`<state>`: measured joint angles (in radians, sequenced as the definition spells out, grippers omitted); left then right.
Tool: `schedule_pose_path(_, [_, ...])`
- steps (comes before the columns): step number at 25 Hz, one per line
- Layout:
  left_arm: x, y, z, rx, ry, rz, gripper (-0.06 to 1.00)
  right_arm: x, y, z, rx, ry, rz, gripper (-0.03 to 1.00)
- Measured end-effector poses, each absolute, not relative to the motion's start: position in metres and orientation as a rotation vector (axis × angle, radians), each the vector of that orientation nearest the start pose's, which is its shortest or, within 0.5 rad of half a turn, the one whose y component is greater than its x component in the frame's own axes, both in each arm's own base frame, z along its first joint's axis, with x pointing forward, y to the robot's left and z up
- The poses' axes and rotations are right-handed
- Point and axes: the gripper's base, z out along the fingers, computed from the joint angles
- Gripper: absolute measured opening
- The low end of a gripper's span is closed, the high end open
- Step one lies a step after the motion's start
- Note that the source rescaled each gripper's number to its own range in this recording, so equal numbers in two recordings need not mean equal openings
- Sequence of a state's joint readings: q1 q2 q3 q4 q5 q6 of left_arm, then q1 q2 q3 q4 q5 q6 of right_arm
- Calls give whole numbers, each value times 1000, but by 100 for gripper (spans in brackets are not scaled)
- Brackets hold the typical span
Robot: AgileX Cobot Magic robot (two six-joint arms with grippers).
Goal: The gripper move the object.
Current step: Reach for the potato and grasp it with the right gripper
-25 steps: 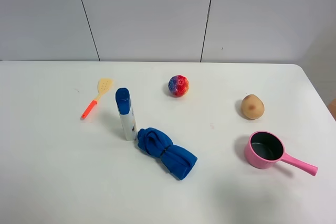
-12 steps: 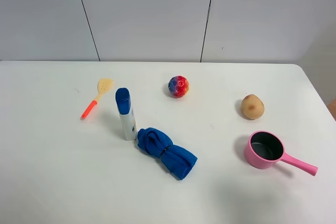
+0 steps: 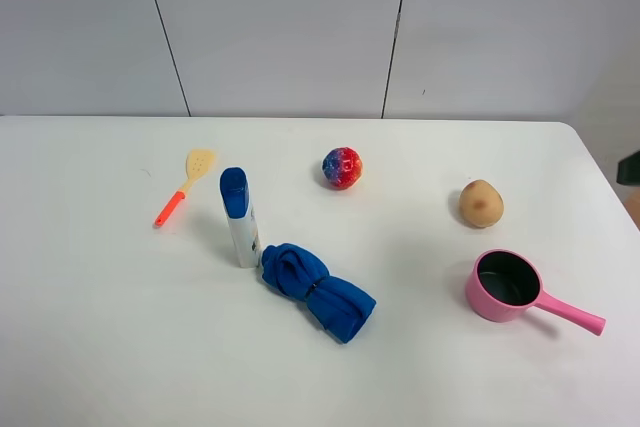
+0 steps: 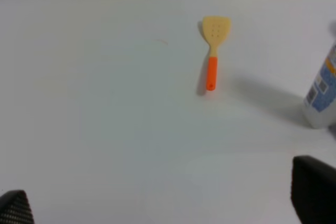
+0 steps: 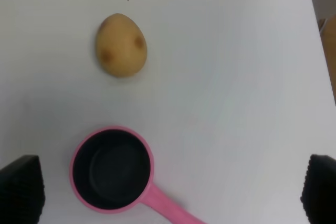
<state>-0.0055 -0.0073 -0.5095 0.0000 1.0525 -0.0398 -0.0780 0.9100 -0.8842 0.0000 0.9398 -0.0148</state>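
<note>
1. While neither one is touching anything, the right claw (image 5: pixel 170 188) is hanging with its dark fingertips (image 5: pixel 21 190) spread wide apart and is gripping nothing.
2. In the right wrist view, the pink saucepan (image 5: pixel 150 167) is lying nearer that claw and the object (image 5: pixel 121 44) is lying beyond it. Both are sitting clear of the fingertips.
3. The left claw (image 4: pixel 165 200) is gaping just as wide, with its tips showing at opposite corners of the left wrist view. It is holding nothing and hanging over bare surface (image 4: pixel 105 129).
4. In the high view, the object (image 3: pixel 481 203) is resting on the white surface (image 3: pixel 100 327) on the right side. It is sitting just behind the saucepan (image 3: pixel 480 302) without touching it, and well to the right of the red-and-blue ball (image 3: pixel 342 168).
5. The object is egg-shaped, and its long axis is running roughly front to back. The narrow end is pointing toward the back wall and the blunt end is facing the saucepan. A reddish-brown spot is showing on its upper side.
6. The saucepan is standing upright with its mouth up and its handle pointing toward the front right.
7. On the left, the spatula (image 3: pixel 182 187) is lying flat. The blue-capped bottle (image 3: pixel 238 217) is standing upright, with the blue cloth (image 3: pixel 318 290) bunched just beside its base.
8. A dark sliver is showing at the right edge of the high view, and I cannot tell what it is.
</note>
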Motion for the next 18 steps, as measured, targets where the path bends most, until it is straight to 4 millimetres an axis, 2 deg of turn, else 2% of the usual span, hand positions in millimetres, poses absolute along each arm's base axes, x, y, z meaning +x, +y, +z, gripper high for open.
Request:
schedule_pose_path(4, [-7,0,281,-35,2019,-29,100,231,-18,321,2,2562,-59,100])
schedule_pose_path(8, [-7,0,281,-35,2019,-29,100,280,-21,292,-103,2661,-64,100])
schedule_pose_path(12, [-7,0,281,-35,2019,-29,100,313,-20,250,-171,2732,-9,100])
schedule_pose_path(18, [-7,0,281,-35,2019,-29,100,342,-19,188,-217,2811,53,100])
